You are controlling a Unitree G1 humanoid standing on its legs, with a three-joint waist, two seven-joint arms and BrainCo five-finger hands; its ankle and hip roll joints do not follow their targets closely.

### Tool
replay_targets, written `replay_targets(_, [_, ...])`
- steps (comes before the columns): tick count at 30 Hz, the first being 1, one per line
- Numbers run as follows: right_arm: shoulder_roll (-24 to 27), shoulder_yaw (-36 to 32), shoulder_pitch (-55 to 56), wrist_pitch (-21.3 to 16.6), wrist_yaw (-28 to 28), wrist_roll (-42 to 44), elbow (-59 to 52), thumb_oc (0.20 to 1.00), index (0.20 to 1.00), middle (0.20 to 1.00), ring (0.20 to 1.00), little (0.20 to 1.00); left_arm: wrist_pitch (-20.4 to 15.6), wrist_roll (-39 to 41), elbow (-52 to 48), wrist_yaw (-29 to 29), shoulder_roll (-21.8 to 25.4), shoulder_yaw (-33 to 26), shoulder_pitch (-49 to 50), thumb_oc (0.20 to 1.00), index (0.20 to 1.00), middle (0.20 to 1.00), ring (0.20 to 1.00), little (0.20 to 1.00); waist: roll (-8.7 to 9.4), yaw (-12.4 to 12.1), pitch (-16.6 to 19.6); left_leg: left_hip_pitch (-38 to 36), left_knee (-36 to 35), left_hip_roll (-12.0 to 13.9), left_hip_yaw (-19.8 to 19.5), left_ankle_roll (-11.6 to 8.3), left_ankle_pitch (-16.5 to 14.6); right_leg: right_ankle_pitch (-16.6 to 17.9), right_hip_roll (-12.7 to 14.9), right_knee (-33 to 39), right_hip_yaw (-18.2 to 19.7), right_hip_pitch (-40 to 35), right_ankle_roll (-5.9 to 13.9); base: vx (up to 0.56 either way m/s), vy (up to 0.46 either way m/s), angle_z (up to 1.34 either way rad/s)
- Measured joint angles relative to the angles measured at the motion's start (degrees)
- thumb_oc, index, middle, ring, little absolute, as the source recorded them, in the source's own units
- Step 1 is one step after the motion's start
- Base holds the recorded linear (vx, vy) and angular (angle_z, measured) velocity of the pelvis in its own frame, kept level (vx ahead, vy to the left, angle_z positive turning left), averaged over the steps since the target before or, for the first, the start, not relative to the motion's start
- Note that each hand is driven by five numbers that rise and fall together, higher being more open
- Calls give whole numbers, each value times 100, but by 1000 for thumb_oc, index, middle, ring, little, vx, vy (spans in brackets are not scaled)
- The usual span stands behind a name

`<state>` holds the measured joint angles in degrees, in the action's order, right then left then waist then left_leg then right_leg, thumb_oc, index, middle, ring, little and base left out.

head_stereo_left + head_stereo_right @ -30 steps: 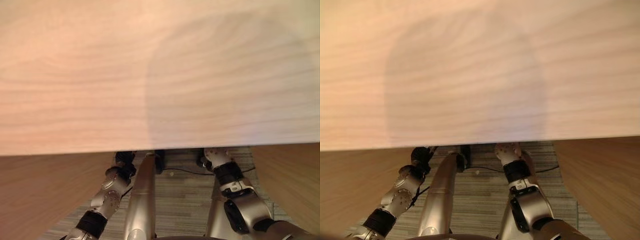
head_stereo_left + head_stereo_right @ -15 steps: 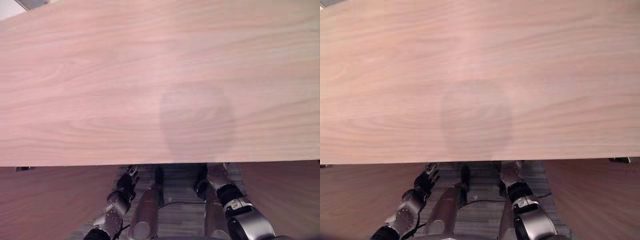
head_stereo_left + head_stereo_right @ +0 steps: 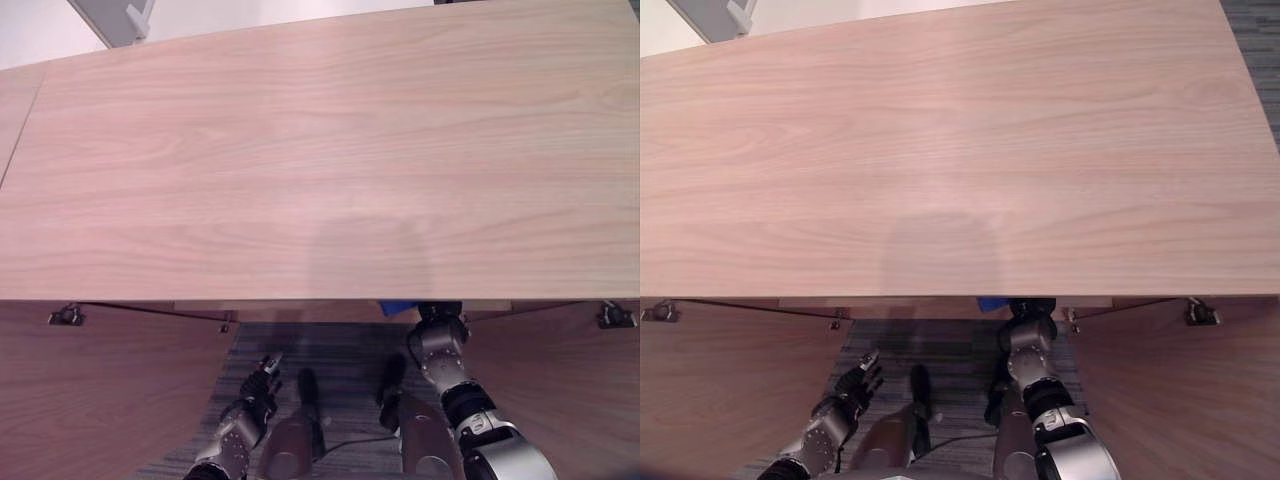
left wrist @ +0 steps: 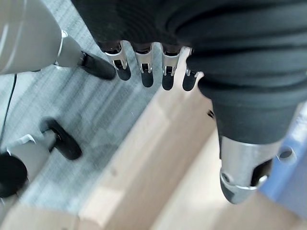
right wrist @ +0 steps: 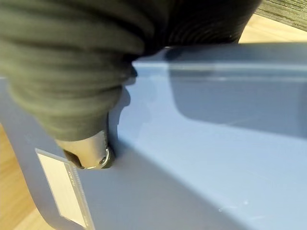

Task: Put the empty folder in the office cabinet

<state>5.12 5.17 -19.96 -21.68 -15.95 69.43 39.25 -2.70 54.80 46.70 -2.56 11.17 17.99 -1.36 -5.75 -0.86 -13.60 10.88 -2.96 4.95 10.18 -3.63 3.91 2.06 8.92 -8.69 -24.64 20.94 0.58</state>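
Observation:
The blue folder with a white label lies against my right hand, whose thumb presses on its face. From the head, a small blue corner of the folder shows just under the front edge of the wooden office cabinet's top, and my right hand reaches in beneath that edge. My left hand hangs lower over the carpet with its fingers straight, holding nothing, beside the cabinet's light wooden front edge.
Both cabinet doors stand swung out toward me, the left door and the right door, with metal hinges at the corners. Grey carpet lies between them. A grey object stands behind the cabinet's far left.
The camera has pulled back, so the whole cabinet top and both door hinges now show. My right hand has gone forward under the top's edge, and a blue corner of the folder has appeared there.

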Motion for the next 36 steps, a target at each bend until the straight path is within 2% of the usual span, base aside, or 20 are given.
replay_targets(4, [-7,-73,144,117,32,101,128,200,200,200,200,200,19,-201,340,73,21,-82,145,1000,1000,1000,1000,1000,-1,-106,125,-88,10,-367,170,186,-38,466,183,452,238,-168,176,-103,232,-14])
replay_targets(5, [-32,-80,186,126,51,130,129,200,200,200,200,200,16,-276,520,121,-17,-185,143,1000,1000,1000,1000,1000,3,-121,130,-133,40,-418,207,231,-70,533,235,467,277,-215,146,-89,184,-18])
replay_targets(6, [-97,-82,257,164,75,148,129,200,200,200,200,200,32,-401,774,136,-100,-394,159,1000,1000,1000,1000,1000,7,-120,165,-218,47,-470,279,293,-111,622,266,578,356,-314,208,-57,124,-18])
replay_targets(10, [-166,-84,364,192,240,151,123,200,200,200,200,200,43,-667,1174,198,-83,-510,176,1000,1000,1000,1000,1000,189,-99,319,-225,97,-629,376,365,-160,733,378,737,496,-351,365,-82,137,-12])
replay_targets(13, [-168,-206,414,183,279,154,124,200,200,200,200,200,82,-916,1418,227,-130,-747,131,1000,1000,1000,1000,1000,265,-89,338,-299,289,-688,382,539,-285,838,463,688,588,-499,360,6,100,3])
replay_targets(14, [-171,-245,458,183,287,154,124,200,200,200,200,200,85,-919,1438,226,-129,-810,164,1000,1000,1000,1000,1000,294,-87,352,-379,297,-694,389,537,-300,838,465,705,654,-581,371,37,23,-3])
replay_targets(16, [-189,-323,504,179,363,153,124,200,200,200,200,200,84,-1059,1514,261,-89,-966,253,1000,1000,1000,1000,1000,336,-101,404,-440,247,-624,416,575,-366,652,477,669,691,-646,539,76,11,-1])
replay_targets(18, [-187,-332,532,179,377,153,124,200,200,200,200,200,86,-1141,1587,334,-111,-1129,353,1000,1000,1000,1000,1000,314,-129,417,-514,174,-528,419,549,-317,535,416,301,823,-619,472,20,-11,-5])
replay_targets(20, [-286,-276,578,180,475,146,119,200,200,200,200,200,154,-1150,1650,375,-65,-1130,670,1000,1000,1000,1000,1000,413,-170,573,-516,167,-487,496,499,-285,174,408,148,879,-569,453,-26,-67,-21])
replay_targets(23, [-309,-245,600,174,499,152,64,200,200,200,200,200,248,-1146,1694,411,-97,-1126,857,1000,1000,1000,1000,1000,341,-165,642,-347,274,-331,491,371,-246,192,227,284,931,-488,421,-49,-114,-12])
replay_targets(26, [-274,-218,649,164,478,195,-118,200,200,200,200,200,237,-1144,1639,415,-96,-1112,818,1000,1000,1000,1000,1000,315,-160,632,-121,477,-245,462,336,-257,228,156,289,933,-376,367,-92,-100,1])
replay_targets(27, [-263,-49,514,-38,501,200,-629,200,200,200,200,200,193,-1140,1562,424,-57,-1074,627,1000,1000,1000,1000,1000,299,-127,478,462,996,-171,426,334,-385,142,186,-126,958,144,243,-171,-165,8])
replay_targets(29, [-239,-36,318,-124,504,204,-942,200,200,200,200,200,193,-1123,1536,418,-107,-945,317,1000,1000,1000,1000,1000,212,-127,195,793,1363,-133,308,332,-429,39,219,-488,931,419,166,-100,-125,21])
replay_targets(30, [-231,-15,234,-205,493,197,-1184,200,200,200,200,200,182,-1122,1420,420,-151,-854,194,1000,1000,1000,1000,1000,133,-140,59,1096,1730,-75,211,296,-545,-116,284,-819,920,667,162,-48,-97,28])
replay_targets(31, [-187,-7,125,-255,523,190,-1322,200,200,200,200,200,154,-1121,1308,423,-173,-825,89,1000,1000,1000,1000,1000,126,-113,-117,1256,2013,-81,147,282,-663,-236,360,-1017,895,804,60,-60,-142,25])
replay_targets(32, [-183,49,-44,-279,505,190,-1441,200,200,200,200,200,122,-1048,1164,420,-215,-804,-42,1000,1000,1000,1000,1000,97,-131,-289,1452,2242,-49,86,262,-796,-321,371,-1255,881,961,70,-56,-163,29])
replay_targets(33, [-163,193,-181,-325,465,164,-1781,200,200,200,200,200,102,-942,877,373,-177,-625,-150,1000,1000,1000,1000,1000,27,-154,-453,1851,2517,51,-50,233,-845,-502,412,-1788,834,1329,40,-35,-122,42])
replay_targets(34, [-167,218,-219,-399,464,138,-1993,200,200,200,200,200,77,-810,626,349,-157,-566,-161,1000,1000,1000,1000,1000,41,-137,-504,2098,2712,36,-119,216,-856,-754,533,-2467,880,1638,-65,-19,-96,66])
replay_targets(35, [-205,215,-325,-513,444,134,-2192,200,200,200,200,200,17,-634,385,320,-84,-447,-252,1000,1000,1000,1000,1000,113,-161,-580,2367,3026,-65,-210,145,-915,-1233,629,-2815,979,1802,-98,-6,-48,54])
replay_targets(36, [-202,231,-488,-515,403,126,-2163,200,200,200,200,200,-3,-524,279,297,-107,-408,-317,1000,1000,1000,1000,1000,81,-178,-628,2467,3090,-51,-320,124,-902,-1270,590,-2829,963,1875,-60,3,-83,26])
